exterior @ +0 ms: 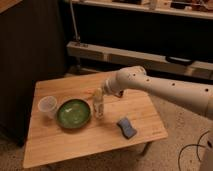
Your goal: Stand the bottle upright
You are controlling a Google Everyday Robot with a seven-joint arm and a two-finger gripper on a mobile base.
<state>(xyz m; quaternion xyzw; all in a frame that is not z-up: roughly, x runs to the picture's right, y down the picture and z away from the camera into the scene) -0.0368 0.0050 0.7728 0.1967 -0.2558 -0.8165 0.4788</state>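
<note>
No upright bottle in view, tool [101,95] above table

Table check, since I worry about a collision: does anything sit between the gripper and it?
Nothing visible does. The gripper hangs in the air above the table, beside the green bowl in the picture.

Dim room — speckled floor [175,112], dark cabinet [30,60], long shelf [150,57] behind wooden table [75,142].
</note>
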